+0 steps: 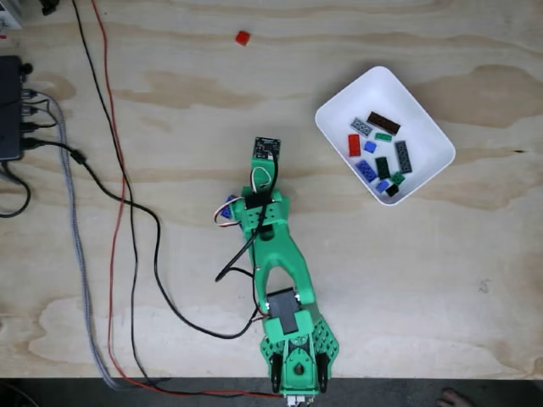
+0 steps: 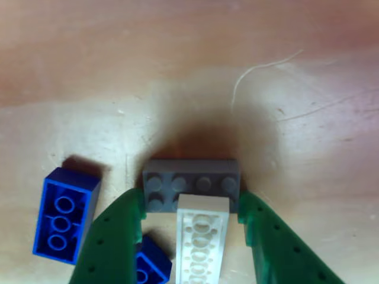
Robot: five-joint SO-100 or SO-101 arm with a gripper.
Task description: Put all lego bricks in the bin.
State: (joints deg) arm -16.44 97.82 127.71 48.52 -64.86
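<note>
In the other view my gripper (image 2: 190, 201) has its green fingers (image 2: 112, 236) pressed against both ends of a grey eight-stud lego brick (image 2: 190, 177) lying on the wood. A white brick (image 2: 201, 242) lies stud-side down between the fingers, touching the grey one. One blue brick (image 2: 64, 216) lies left of the fingers, and another blue brick (image 2: 151, 266) is partly under the left finger. In the fixed view the green arm (image 1: 273, 254) covers the gripper, with a blue brick (image 1: 229, 203) peeking out at its left. The white bin (image 1: 424, 127) holds several bricks. A red brick (image 1: 243, 37) lies alone at the far top.
Black, red and grey braided cables (image 1: 119, 195) run down the left side of the plywood table from a black box (image 1: 10, 110) at the left edge. The arm's base (image 1: 297, 356) sits at the bottom edge. A person's toes (image 1: 458, 397) show below the table.
</note>
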